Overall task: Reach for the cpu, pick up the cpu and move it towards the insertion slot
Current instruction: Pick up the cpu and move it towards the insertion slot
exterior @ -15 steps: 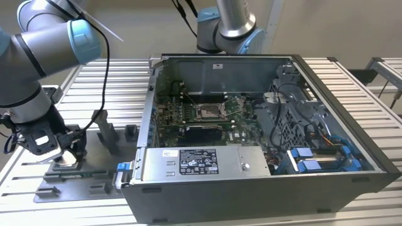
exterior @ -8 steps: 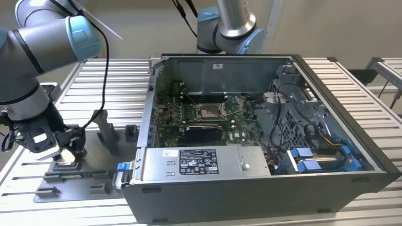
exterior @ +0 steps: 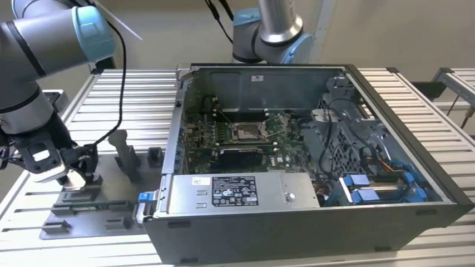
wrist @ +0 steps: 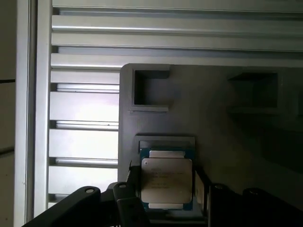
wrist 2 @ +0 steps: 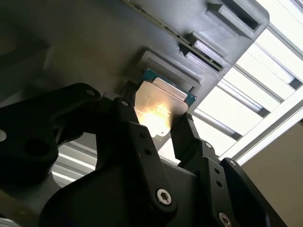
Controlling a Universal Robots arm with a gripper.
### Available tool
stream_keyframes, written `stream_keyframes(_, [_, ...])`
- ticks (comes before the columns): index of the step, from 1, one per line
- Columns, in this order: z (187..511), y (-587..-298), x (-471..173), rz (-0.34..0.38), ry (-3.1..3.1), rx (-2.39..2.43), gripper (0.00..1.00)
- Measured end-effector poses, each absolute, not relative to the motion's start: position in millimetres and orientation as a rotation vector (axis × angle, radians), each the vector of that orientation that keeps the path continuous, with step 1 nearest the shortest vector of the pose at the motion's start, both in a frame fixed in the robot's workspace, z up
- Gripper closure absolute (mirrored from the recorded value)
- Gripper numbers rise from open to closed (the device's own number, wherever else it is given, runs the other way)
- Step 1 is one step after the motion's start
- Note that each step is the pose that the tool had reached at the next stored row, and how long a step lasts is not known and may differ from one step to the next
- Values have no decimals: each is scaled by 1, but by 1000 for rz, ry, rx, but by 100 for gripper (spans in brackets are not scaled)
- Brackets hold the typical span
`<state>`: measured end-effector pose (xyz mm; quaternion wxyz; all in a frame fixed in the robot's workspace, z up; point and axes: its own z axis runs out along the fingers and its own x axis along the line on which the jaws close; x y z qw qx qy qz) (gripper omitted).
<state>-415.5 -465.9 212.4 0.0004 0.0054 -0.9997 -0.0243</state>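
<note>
The cpu point(wrist: 166, 177), a flat silvery square with a green rim, lies in a raised grey holder point(wrist: 165, 140) on the fixture plate point(exterior: 111, 214). My gripper point(exterior: 74, 181) is low over that plate at the exterior view's left. In both wrist views its two black fingers point(wrist 2: 182, 130) press the chip's opposite edges, so the gripper point(wrist 2: 156, 111) is shut on the cpu point(wrist 2: 161, 101) while it rests in the holder. The insertion slot point(exterior: 247, 132), a shiny metal frame on green board, sits inside the open computer case, well toward the exterior view's right of my gripper point(wrist: 165, 189).
The open computer case point(exterior: 312, 161) has tall walls, a power supply point(exterior: 233, 192) at its near side and blue-tabbed drive bays point(exterior: 375, 189). Grey fixture blocks and a post point(exterior: 126, 158) stand on the plate near my gripper. A second arm point(exterior: 271, 30) rises behind the case.
</note>
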Motion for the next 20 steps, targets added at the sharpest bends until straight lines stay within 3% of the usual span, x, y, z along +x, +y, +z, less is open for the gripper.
stream_keyframes(7, [229, -466, -416, -76, -3140, 17, 100])
stream_keyframes(20, [292, -466, -416, -76, -3140, 17, 100])
